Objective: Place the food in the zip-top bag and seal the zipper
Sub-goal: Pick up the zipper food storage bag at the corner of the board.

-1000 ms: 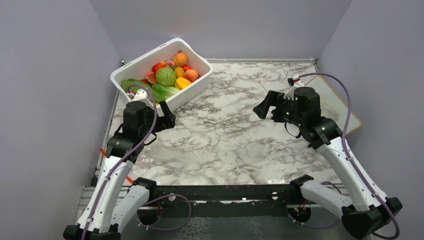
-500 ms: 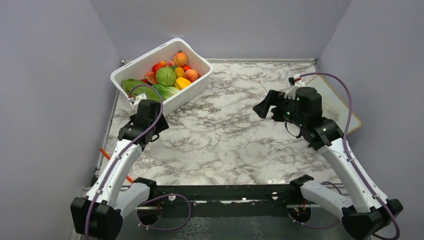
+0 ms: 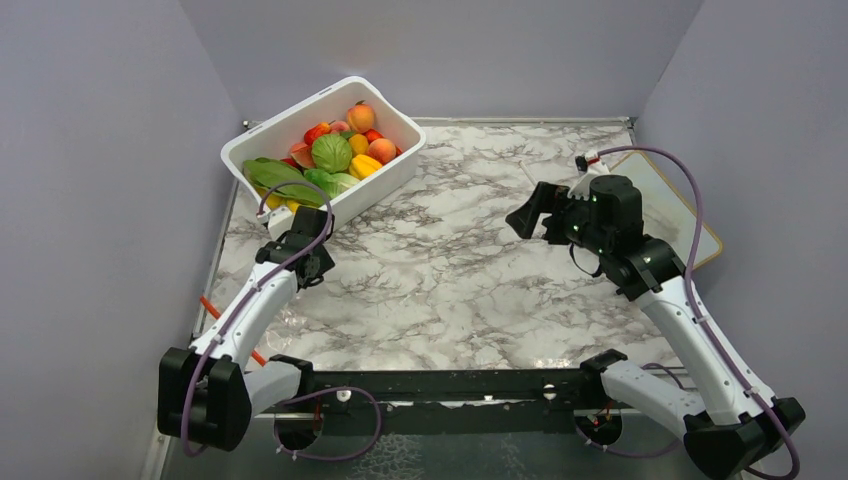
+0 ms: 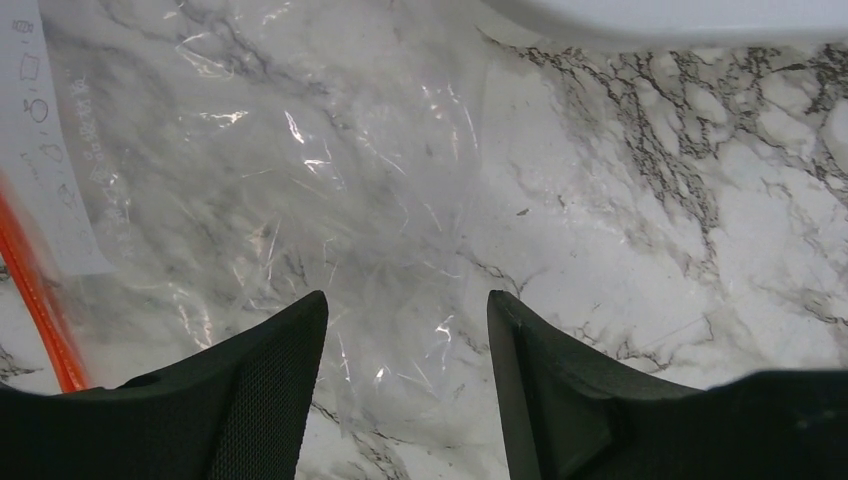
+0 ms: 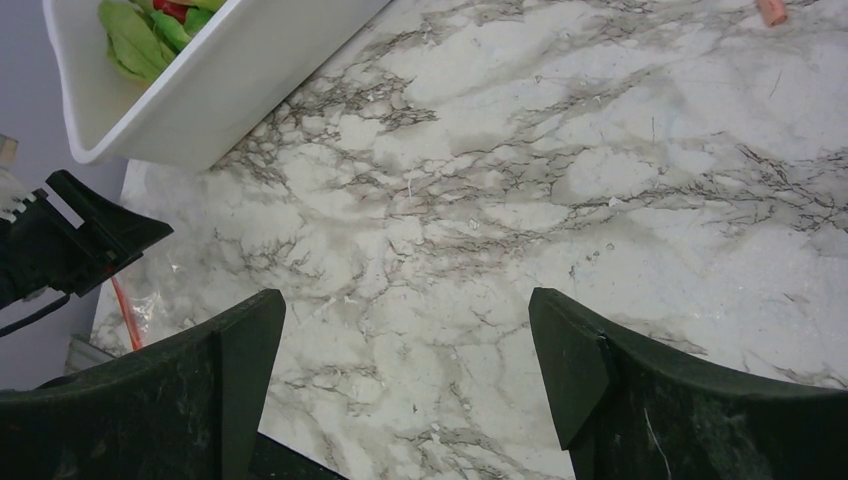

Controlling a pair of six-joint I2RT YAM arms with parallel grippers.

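Fingers point(image 4: 250, 400) of the left gripper point(image 4: 405, 325) stand apart low over the flat zip-top bag point(image 4: 300, 180), perhaps touching it, ready to pinch, while the right gripper point(image 5: 402, 300) gapes empty and the food point(image 3: 332, 152) sits in the tub point(image 3: 372, 195).

1. Left arm point(image 3: 245, 310) and right arm point(image 3: 690, 320): white tubular links, black joint housings.
2. Purple cables point(image 3: 692, 205) loop along each arm.
3. Fingers point(image 4: 265, 400): matte black wedges, finely textured faces.
4. Small green lights point(image 3: 592, 197) dot the right wrist housing.
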